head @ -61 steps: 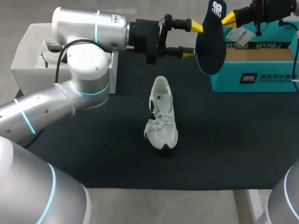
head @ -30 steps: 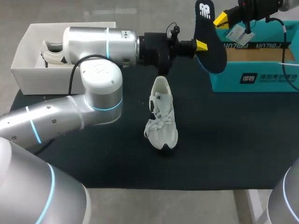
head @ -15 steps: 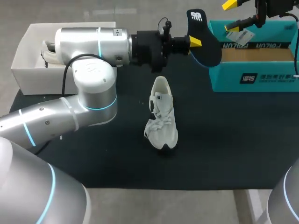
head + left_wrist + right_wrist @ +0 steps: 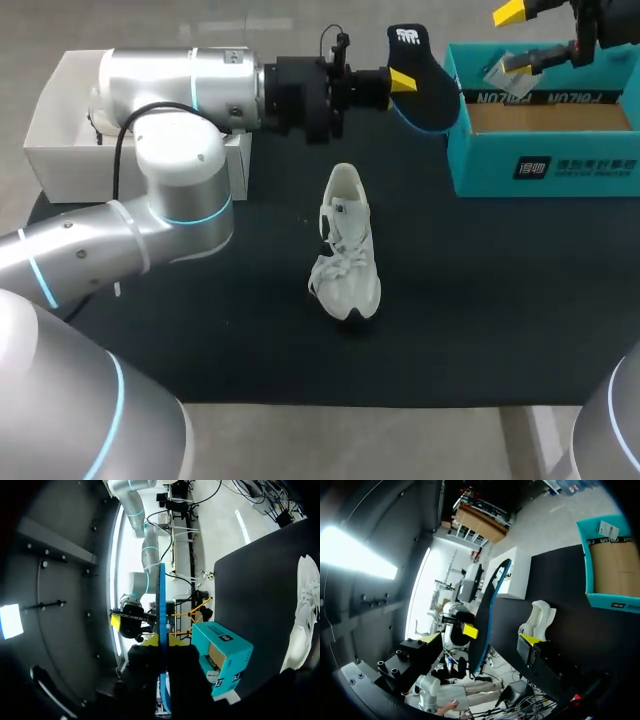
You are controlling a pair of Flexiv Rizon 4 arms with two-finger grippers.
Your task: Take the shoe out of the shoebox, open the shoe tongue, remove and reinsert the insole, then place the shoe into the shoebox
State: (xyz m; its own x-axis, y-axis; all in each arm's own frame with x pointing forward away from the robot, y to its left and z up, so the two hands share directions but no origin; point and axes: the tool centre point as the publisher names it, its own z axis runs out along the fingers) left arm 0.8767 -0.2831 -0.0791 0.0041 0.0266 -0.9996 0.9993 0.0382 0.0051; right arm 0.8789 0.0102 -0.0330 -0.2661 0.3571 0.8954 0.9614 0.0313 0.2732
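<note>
Shoe [image 4: 345, 250] lies mid-table, out of the teal shoebox [image 4: 545, 165] at far right. Insole [image 4: 428, 90] is out, pinched in my left gripper [image 4: 400, 82] beyond the shoe (right gripper [image 4: 525, 38] spread). Remaining: reinsert insole, rebox shoe.

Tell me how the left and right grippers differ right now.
The left gripper is shut on the dark insole, holding it roughly flat; the right gripper is open and holds nothing. The left gripper is above the black mat, just beside the teal shoebox; the right gripper is up by that shoebox's far rim. Both have yellow tips and are raised off the table.
</note>
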